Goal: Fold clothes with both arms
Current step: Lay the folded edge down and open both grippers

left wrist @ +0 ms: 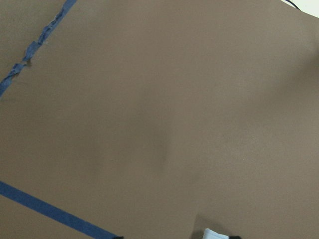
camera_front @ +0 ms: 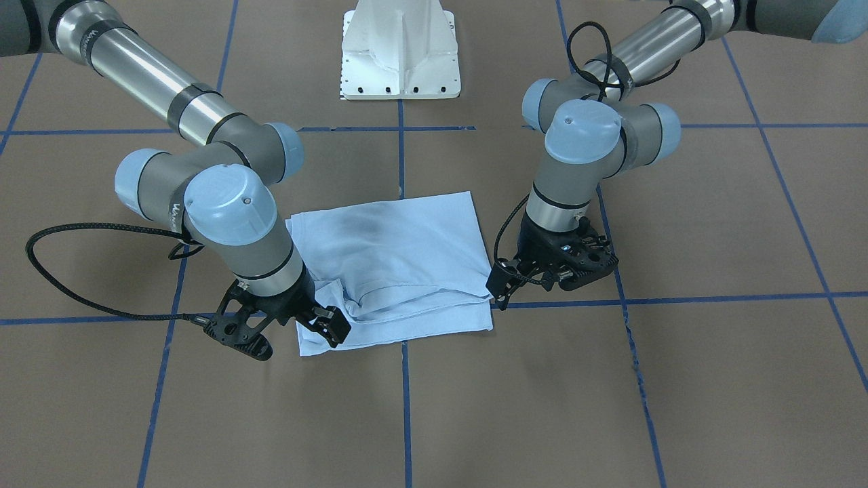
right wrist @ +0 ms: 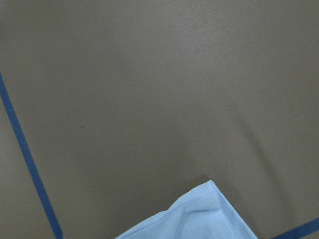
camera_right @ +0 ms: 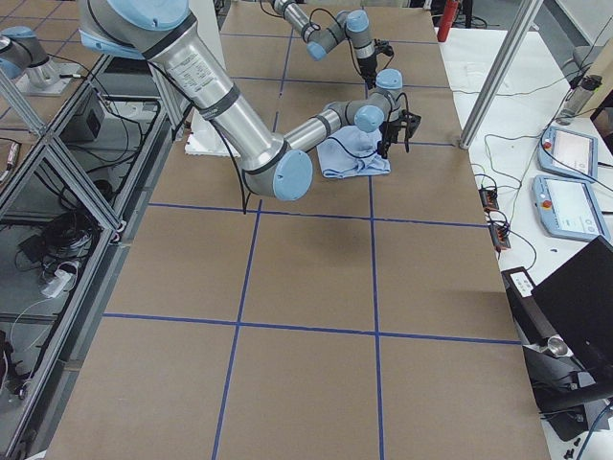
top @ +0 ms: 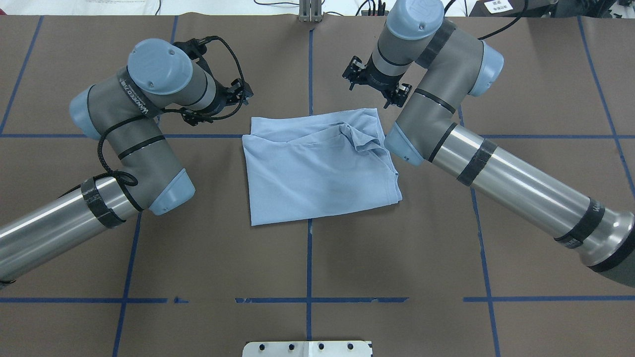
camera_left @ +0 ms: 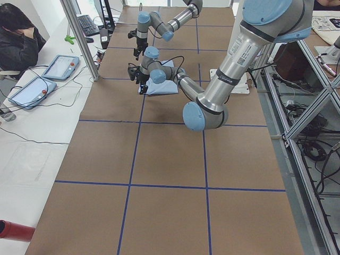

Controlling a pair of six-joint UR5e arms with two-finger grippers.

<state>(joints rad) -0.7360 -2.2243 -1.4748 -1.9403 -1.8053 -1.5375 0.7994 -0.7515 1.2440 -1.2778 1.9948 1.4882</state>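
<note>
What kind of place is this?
Probably a robotics lab workcell: grey jointed left arm and right arm at a brown table taped with blue grid lines, plus touchscreen control tablets beside a person.

A brown table [camera_front: 712, 379] bears a grid of blue tape lines [camera_front: 405, 407], ragged in places. A white base plate [camera_front: 400, 54] sits at the middle of one long edge. Beyond the opposite long edge stands a white side table [camera_left: 32, 138] with tablets [camera_left: 59, 66] and loose cables. A person [camera_left: 16, 40] sits at it. An aluminium post [camera_left: 79, 40] rises by that edge. A red cylinder [camera_left: 13, 231] lies near a corner.
</note>
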